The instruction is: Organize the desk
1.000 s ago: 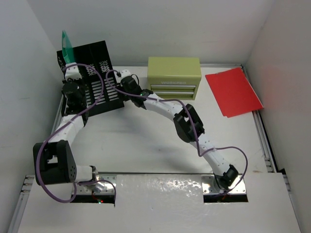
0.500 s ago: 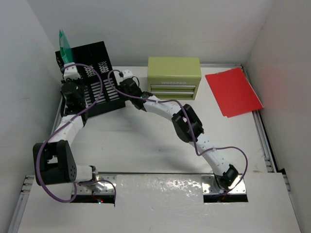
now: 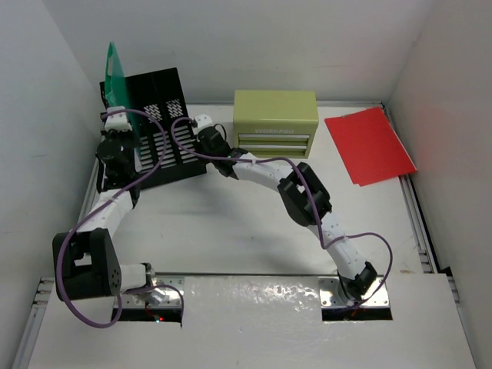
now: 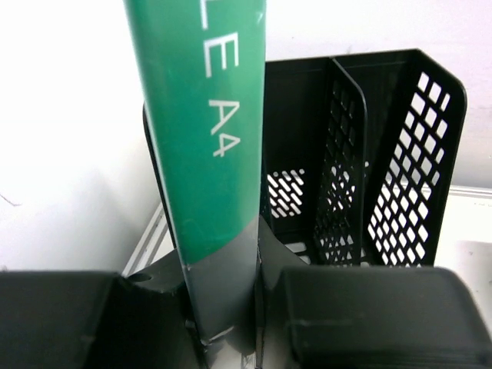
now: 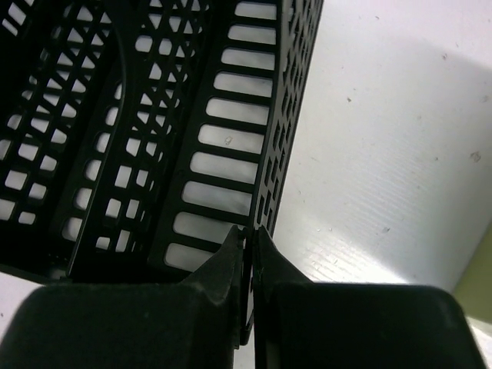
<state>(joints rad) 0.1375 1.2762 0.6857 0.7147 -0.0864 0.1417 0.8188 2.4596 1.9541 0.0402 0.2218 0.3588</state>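
While the left gripper (image 3: 116,115) reaches to the far left corner of the desk (image 3: 231,223), its jaws are clamped on the lower end of a green A4 folder (image 3: 115,73). The folder stands nearly upright and rises above the left end of the black file rack (image 3: 161,92). From the left wrist, the left gripper (image 4: 227,265) shows the green A4 folder (image 4: 204,115) pinched between its two dark fingers. White lettering ending in "A4" runs up the folder's face, and the black file rack (image 4: 400,154) with its open perforated compartments sits just behind it. I cannot tell whether the folder's bottom edge has entered a compartment.

The right gripper (image 3: 194,123) lies at the right side of the rack, its arm stretched diagonally across the tabletop. In the right wrist view the right gripper (image 5: 250,234) has its jaws drawn together on the thin lower edge of the slotted side wall of the black file rack (image 5: 231,115), with bare white surface beside it.

The desk is the white tabletop under everything, with white walls around it and thin metal rails along its sides. On it, an olive-green drawer chest (image 3: 275,115) stands at the back, just right of the rack, and a red folder (image 3: 369,146) lies flat near the far right corner, well apart from both grippers
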